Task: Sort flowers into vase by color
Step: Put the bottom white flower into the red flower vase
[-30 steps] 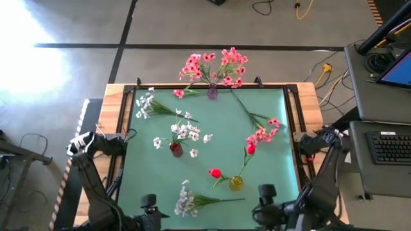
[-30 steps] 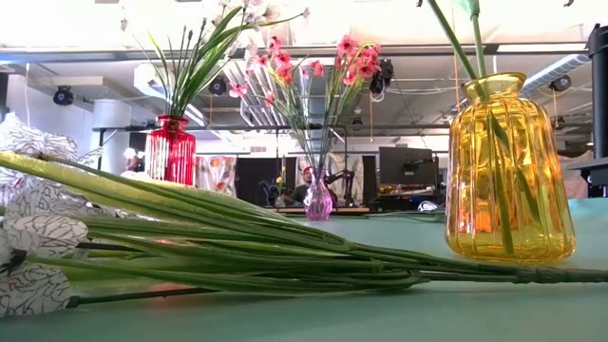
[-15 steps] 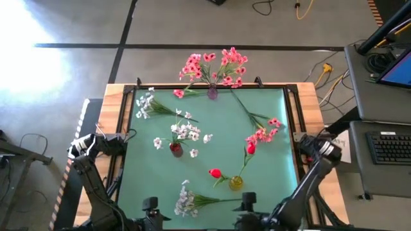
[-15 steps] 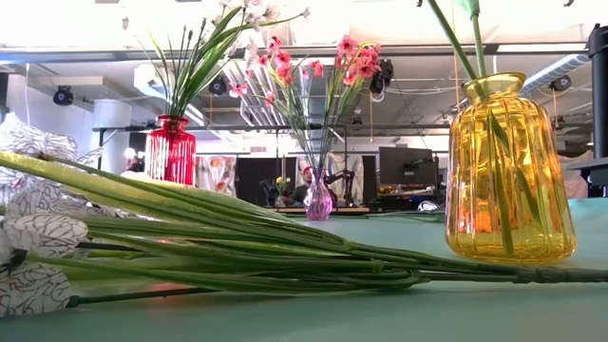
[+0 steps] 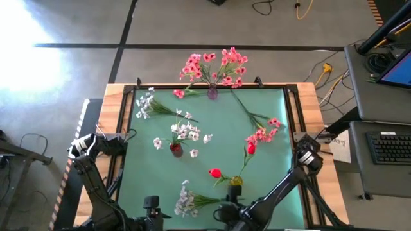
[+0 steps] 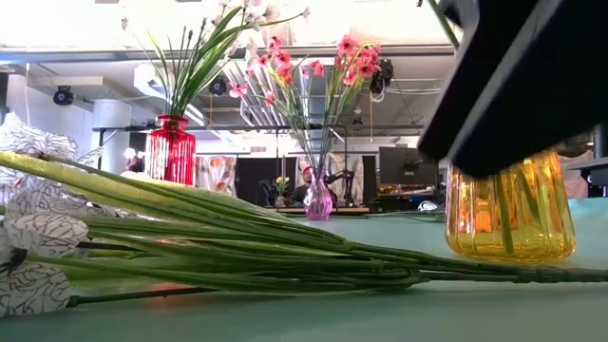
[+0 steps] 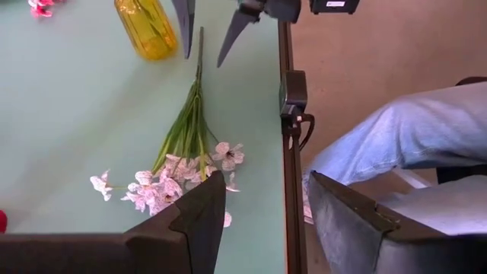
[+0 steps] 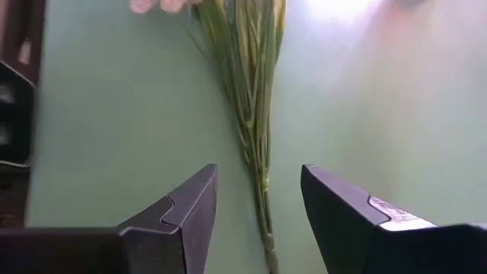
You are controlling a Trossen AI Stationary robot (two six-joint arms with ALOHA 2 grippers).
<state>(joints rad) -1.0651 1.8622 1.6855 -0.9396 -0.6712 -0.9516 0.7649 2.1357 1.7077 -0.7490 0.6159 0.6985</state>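
A green table mat seen from above, scattered with artificial flowers and three small vases. At the near edge lies a loose spray of white blossoms, flat on the mat, its bundled green stems running toward the right arm's side.

The right gripper hangs over the tip of those stems, close by the yellow vase. In the right wrist view its two dark fingers stand apart, one on each side of the stem bundle, which runs up between them without touching either; nothing is held. In the left wrist view the same fingers point down beside the yellow vase, straddling the stem end.

The left gripper waits at the near edge, on the other side of the white spray, its fingers apart and empty. The left wrist view also shows a person's leg in blue jeans beyond the table edge.

Farther back, a red vase holds white blossoms, and a small purple vase at the far edge holds pink blossoms. The yellow vase holds red buds. Another white spray lies loose near the far left corner, and a pink spray lies loose at the right side.

In the low view, a dark part of the right arm covers the top of the yellow vase.
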